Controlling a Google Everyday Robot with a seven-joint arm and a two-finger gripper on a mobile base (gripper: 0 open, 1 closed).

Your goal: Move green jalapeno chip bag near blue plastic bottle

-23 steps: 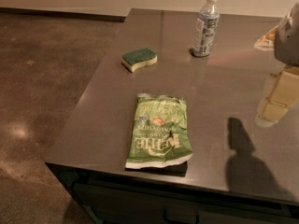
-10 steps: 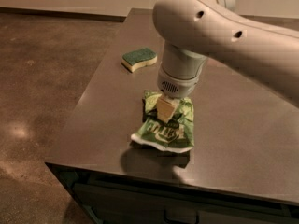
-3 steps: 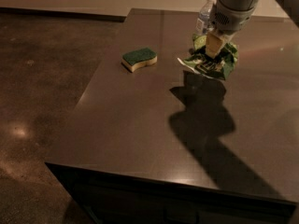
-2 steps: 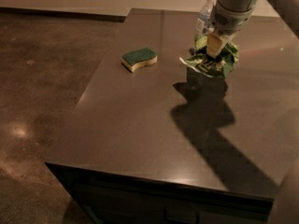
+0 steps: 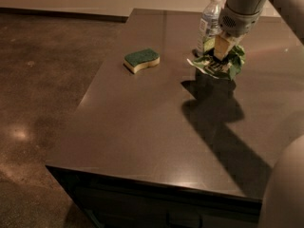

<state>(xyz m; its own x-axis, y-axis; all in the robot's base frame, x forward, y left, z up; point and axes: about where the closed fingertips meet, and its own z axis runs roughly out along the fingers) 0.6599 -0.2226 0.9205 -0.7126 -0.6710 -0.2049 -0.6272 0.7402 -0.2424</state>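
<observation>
Green jalapeno chip bag (image 5: 232, 63) hangs crumpled low over the far side of the table (image 5: 142, 127), just beside the blue plastic bottle (image 5: 209, 25). Our gripper (image 5: 220, 56) is right on top of it, fingers letting go of the foil. We call this the placing step. Next we need to finish letting go and lift away cleanly without nudging the bottle. The sponge (image 5: 141, 60) lies well apart.

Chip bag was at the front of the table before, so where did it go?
The gripper grabbed the green jalapeno chip bag, crumpling it, and carried it from the front of the table to the far side, right beside the blue plastic bottle. Its jaws are letting it go there. The bottle and sponge stayed put.
</observation>
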